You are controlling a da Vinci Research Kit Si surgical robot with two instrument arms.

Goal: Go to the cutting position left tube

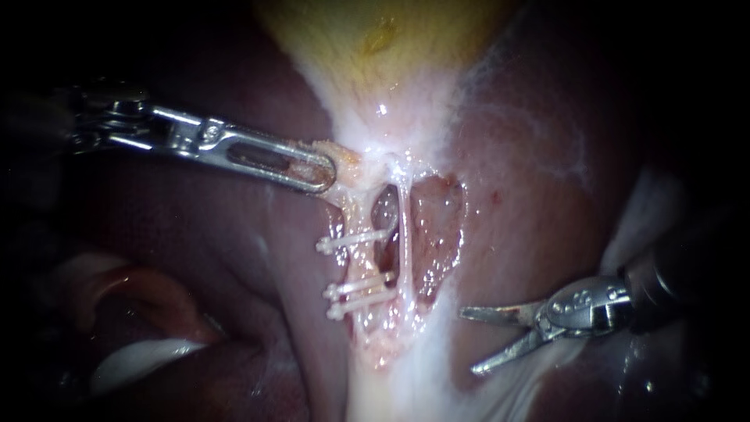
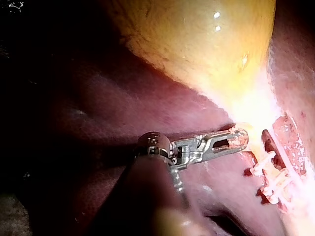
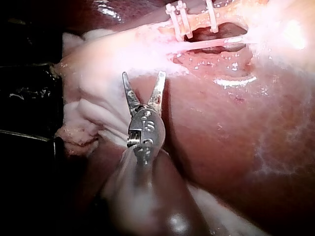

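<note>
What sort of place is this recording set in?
Apparently a surgical field seen close up: a liver with a yellowish gallbladder, white clips across the left tube, the left instrument shut on tissue at the gallbladder's neck, and the right instrument with open jaws nearby.

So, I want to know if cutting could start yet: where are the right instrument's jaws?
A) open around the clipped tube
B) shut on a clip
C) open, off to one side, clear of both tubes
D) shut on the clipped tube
C: the right instrument has its jaws spread with nothing between them, well off to the side of the left tube and its three clips.
</note>
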